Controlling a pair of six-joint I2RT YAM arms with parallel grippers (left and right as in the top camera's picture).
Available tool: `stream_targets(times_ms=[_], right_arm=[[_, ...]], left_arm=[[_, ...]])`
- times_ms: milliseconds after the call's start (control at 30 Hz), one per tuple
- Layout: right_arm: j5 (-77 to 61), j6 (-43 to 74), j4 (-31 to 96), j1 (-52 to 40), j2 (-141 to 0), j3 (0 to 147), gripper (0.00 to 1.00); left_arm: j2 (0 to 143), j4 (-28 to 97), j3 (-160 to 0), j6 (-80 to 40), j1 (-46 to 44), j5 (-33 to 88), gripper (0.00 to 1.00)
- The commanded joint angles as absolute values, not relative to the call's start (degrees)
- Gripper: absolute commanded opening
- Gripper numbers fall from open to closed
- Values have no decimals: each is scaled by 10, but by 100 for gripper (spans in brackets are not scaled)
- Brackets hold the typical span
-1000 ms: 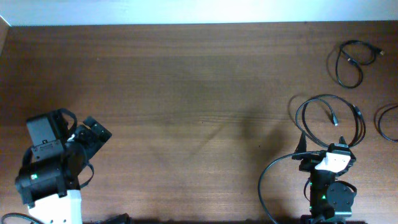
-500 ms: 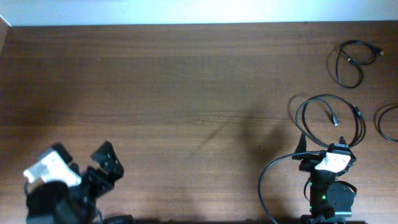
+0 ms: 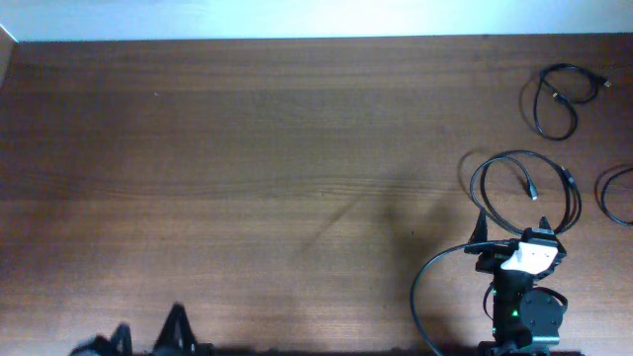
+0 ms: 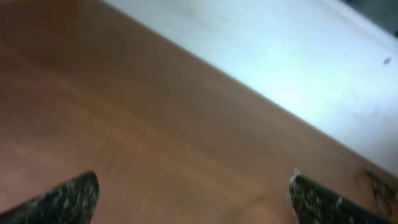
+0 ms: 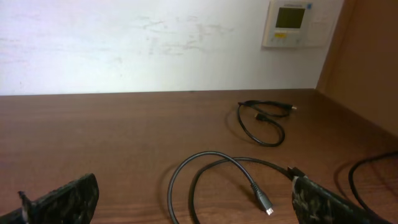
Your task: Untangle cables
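Cables (image 5: pixel 262 200), thin black loops, apart on matte wood-grain table (image 5: pixel 93 137).

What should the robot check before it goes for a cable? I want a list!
1. The right tool is open and empty: ok, spread wide with nothing in it.
2. The left tool is open and empty: ok.
3. A cable sits in front of the right tool: ok, the near cable lies just ahead, its plug end showing.
4. The cables lie apart from each other: ok, the far coil and the edge cable do not touch the near cable.
5. The near cable has no knot: cannot tell, its loops cross over themselves.
6. The left wrist picture is sharp: not ok, it is blurred.
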State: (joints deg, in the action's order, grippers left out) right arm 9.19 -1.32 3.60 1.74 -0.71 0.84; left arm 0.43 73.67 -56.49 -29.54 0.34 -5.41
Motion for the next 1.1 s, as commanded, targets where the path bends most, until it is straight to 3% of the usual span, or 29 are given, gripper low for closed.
stream_targets(times_ms=[0,267,367,533,1067], right_arm=[[97,-11,37,20,-3,3,98],[97,-11,37,20,-3,3,98],[97,-11,37,20,-3,3,99],[97,-11,37,20,-3,3,98],[97,-11,37,20,-3,3,98]], left_arm=[[3,619,-467,-235,3,-58,99],[3,250,-137,-209,3,-23,99],[3,190,-91,-205,3,-17,99],[3,34,-33,21,3,67,99],[3,41,-5,48,2,56,99]])
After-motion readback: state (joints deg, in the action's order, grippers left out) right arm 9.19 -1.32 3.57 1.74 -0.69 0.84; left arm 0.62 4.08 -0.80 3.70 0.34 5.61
